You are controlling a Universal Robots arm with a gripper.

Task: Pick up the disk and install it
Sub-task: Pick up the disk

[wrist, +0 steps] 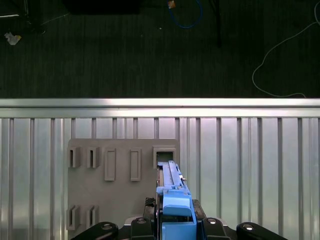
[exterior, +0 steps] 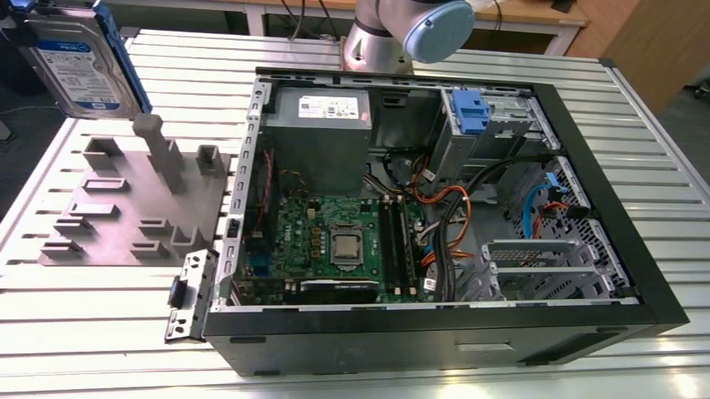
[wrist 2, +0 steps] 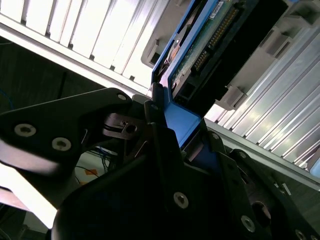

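Observation:
The disk, a silver hard drive with a white-and-blue label in a blue bracket, hangs upright in the air at the exterior view's far left, above the grey fixture plate. In the first wrist view my gripper is shut on the blue bracket of the disk, seen edge-on over the fixture plate. The second wrist view shows the black fingers clamped on the bracket, with the disk's circuit board and connector beyond them.
An open computer case lies on the slatted aluminium table, with the motherboard, a grey power-supply box, cables and a drive bay with a blue latch. The arm's base stands behind the case.

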